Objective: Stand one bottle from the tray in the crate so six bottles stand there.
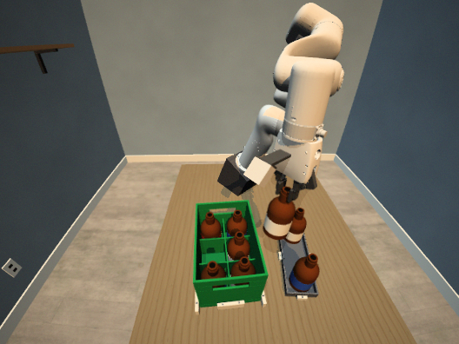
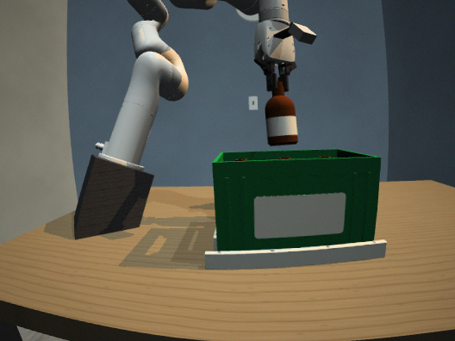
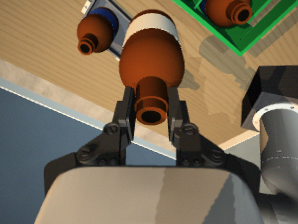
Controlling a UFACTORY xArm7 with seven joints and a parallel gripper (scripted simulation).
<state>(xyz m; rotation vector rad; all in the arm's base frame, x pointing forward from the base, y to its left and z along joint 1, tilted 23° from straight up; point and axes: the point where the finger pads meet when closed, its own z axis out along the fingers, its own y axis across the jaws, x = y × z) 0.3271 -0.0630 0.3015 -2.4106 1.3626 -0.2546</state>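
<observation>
The jaws (image 1: 288,191) (image 2: 277,79) are partly closed, pinched on the neck of a white-labelled bottle (image 1: 279,215) (image 2: 281,118) (image 3: 152,55). That bottle hangs in the air, wholly above the crate's rim in the exterior view; from the top it shows to the tray's side of the green crate (image 1: 230,290) (image 2: 297,181) (image 3: 241,49). Its neck points up and its base down, the long axis close to vertical, with perhaps a slight lean, though the angled views make that hard to judge.

Within the crate's walls and dividers, five cells hold bottles; the middle cell on the side away from the tray (image 1: 300,294) is open. The crate sits on the worktop (image 1: 174,321) (image 2: 172,288) (image 3: 60,65) between low white strips (image 1: 230,305) (image 2: 297,255). On the tray, a blue-labelled bottle (image 1: 305,274) (image 3: 97,31) stands upright at the near end and another white-labelled one (image 1: 297,227) at the far end, open tray floor between them.
</observation>
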